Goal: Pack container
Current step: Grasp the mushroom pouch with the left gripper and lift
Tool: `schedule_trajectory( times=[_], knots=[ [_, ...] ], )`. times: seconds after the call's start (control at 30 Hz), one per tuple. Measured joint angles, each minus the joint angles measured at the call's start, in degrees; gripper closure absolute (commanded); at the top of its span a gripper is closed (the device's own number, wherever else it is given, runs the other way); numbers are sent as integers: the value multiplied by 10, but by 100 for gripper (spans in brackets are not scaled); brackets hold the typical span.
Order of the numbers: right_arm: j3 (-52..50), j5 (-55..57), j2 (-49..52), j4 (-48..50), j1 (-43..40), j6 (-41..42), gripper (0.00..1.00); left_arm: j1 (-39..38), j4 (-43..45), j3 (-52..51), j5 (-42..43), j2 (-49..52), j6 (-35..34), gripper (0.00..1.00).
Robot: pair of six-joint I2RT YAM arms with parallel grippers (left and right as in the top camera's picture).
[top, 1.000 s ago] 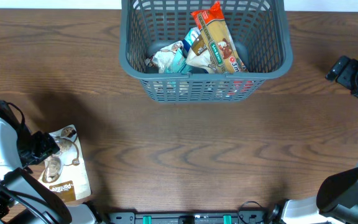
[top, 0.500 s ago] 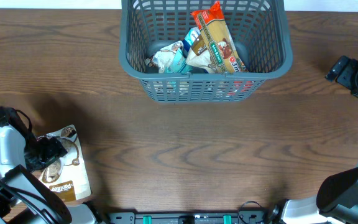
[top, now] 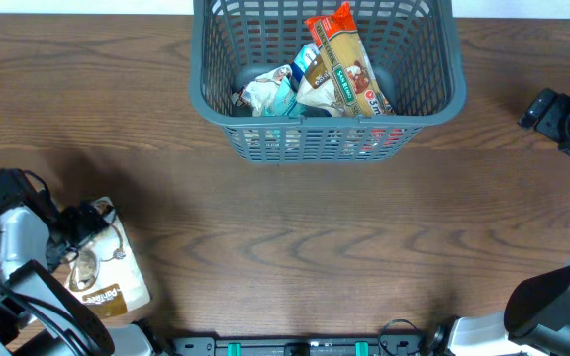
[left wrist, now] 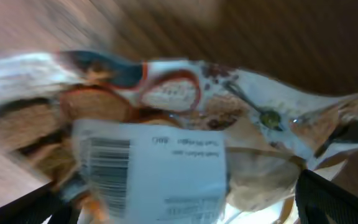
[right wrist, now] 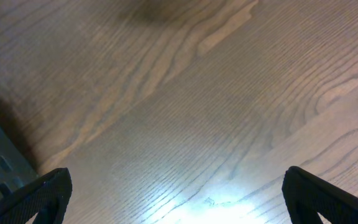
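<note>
At the near left corner of the counter [top: 295, 237] you see the left arm [top: 13, 247], bent over a beige snack packet [top: 112, 272] that lies flat on the wood. The left jaws are spread wide over the packet's far end. In the left wrist view, their tips sit at the two lower corners, and the blurred packet with its white barcode label [left wrist: 148, 174] fills the space between them. You cannot tell whether either tip touches it. The packet lies close to the counter's near edge, where a black rail [top: 295, 346] runs along the front.

To the right of the packet, bare dark wood stretches across the whole middle of the counter.

The container [top: 305, 138], a grey-blue lattice basket, stands at the far edge, centre, with its back cut off by the top of the view. Inside it, an orange-and-green packet [top: 349, 74] leans over a crumpled white-and-teal one [top: 270, 91]. The container is well apart from the left jaws, far across the counter and to their right.

At the right edge is the right arm [top: 567, 114]. The right jaws are wide open and hold nothing, with bare wood below them. A corner of the container shows at the left edge of that wrist view, near but not touching.
</note>
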Motion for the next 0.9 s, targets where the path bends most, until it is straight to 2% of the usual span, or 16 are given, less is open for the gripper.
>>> schedule_trajectory(
  times=[0.4, 0.43, 0.5, 0.53, 0.67, 0.7, 0.9],
  knots=[
    [0, 0, 0, 0, 0, 0, 1, 0, 97, -89, 5, -31, -13, 1],
    [0, 0, 0, 0, 0, 0, 1, 0, 99, -91, 5, -32, -13, 7],
    [0, 0, 0, 0, 0, 0, 1, 0, 103, -92, 4, -33, -14, 31],
    [0, 0, 0, 0, 0, 0, 1, 0, 108, -93, 4, -32, -14, 46],
    [0, 0, 0, 0, 0, 0, 1, 0, 113, -93, 9, -32, -15, 88],
    [0, 0, 0, 0, 0, 0, 1, 1, 114, -94, 11, -33, -17, 94],
    [0, 0, 0, 0, 0, 0, 1, 1, 116, -93, 14, -33, -22, 94]
  ],
)
